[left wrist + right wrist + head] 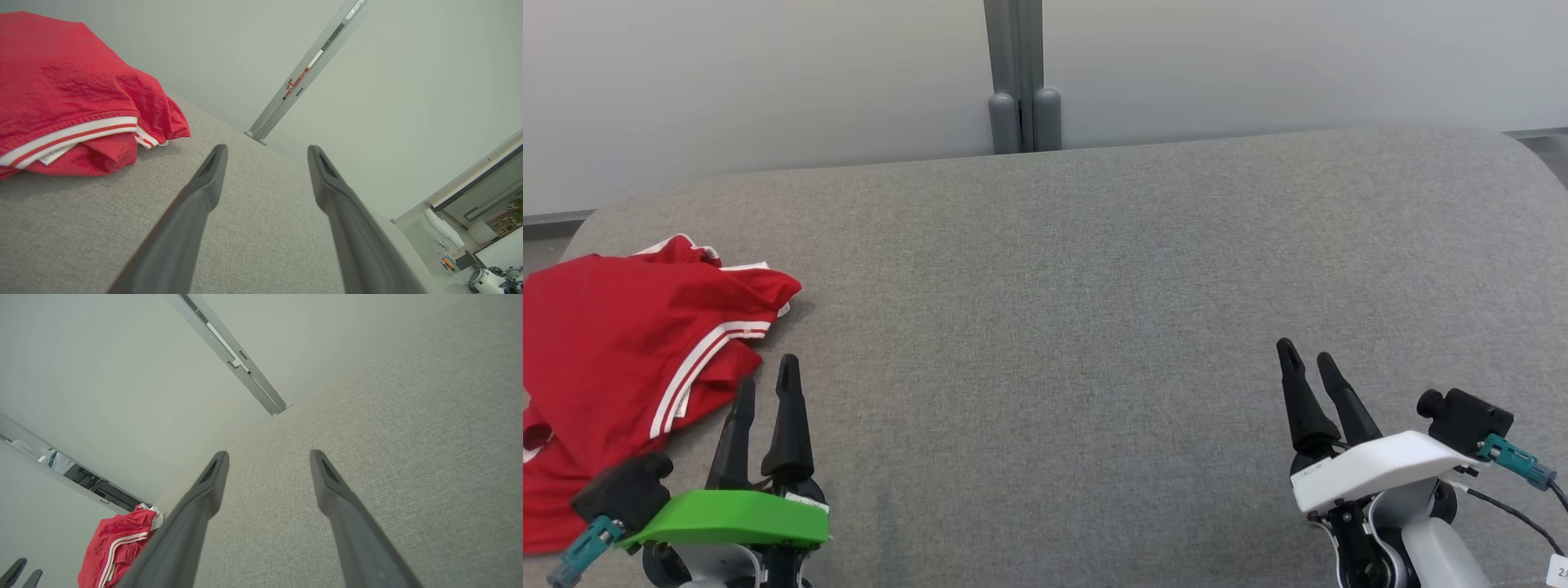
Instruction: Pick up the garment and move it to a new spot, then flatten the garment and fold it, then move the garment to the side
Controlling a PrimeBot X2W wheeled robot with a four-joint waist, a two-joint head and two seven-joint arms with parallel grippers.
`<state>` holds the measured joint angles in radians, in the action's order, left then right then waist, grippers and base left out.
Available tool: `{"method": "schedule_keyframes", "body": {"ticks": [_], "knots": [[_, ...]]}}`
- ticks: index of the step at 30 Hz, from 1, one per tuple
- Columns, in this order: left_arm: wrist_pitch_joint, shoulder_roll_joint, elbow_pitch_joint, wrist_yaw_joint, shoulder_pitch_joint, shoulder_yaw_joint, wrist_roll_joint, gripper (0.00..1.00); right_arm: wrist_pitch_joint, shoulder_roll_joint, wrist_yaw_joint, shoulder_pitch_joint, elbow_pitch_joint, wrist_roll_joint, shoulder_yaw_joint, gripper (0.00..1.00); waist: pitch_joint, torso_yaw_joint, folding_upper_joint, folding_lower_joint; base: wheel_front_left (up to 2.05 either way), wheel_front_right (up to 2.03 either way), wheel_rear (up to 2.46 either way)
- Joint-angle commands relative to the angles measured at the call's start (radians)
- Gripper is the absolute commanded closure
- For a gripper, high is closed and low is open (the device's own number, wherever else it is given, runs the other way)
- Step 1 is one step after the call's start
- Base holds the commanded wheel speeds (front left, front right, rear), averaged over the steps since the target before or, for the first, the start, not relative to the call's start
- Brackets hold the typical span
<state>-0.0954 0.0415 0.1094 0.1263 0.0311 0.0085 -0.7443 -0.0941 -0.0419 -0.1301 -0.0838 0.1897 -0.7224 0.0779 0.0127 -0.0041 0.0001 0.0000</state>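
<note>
At the lower left of the head view, the left hand [766, 371] hovers with its two dark fingers spread apart and nothing between them, tips pointing away from the robot. Just beside its fingertips, to the left, lies the garment [621, 343]. It is a red piece with white stripes, crumpled in a loose heap near the left edge of the grey fabric-covered desk [1054, 327]. Its nearest fold is close to the fingers but not touching them. Well apart, at the lower right, the right hand [1305, 351] is likewise open and empty over bare grey fabric. Beyond the desk's far edge, a grey post [1021, 82] stands against a pale wall.
</note>
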Motion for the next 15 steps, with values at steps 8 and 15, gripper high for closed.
{"method": "schedule_keyframes", "body": {"ticks": [8, 15], "knots": [[-0.031, 0.007, -0.033, -0.004, -0.006, -0.019, 0.122, 0.00, -0.033, -0.006, -0.001, -0.019, -0.024, 0.130, 0.027, 0.00, -0.001, 0.000, -0.0001, 0.0000, 0.00, 0.00, 0.00], [-0.052, 0.008, -0.053, -0.011, -0.009, -0.025, 0.208, 0.00, -0.054, -0.007, -0.001, -0.022, -0.020, 0.219, 0.042, 0.00, -0.001, -0.002, -0.0001, 0.0000, 0.00, 0.00, 0.00]]}}
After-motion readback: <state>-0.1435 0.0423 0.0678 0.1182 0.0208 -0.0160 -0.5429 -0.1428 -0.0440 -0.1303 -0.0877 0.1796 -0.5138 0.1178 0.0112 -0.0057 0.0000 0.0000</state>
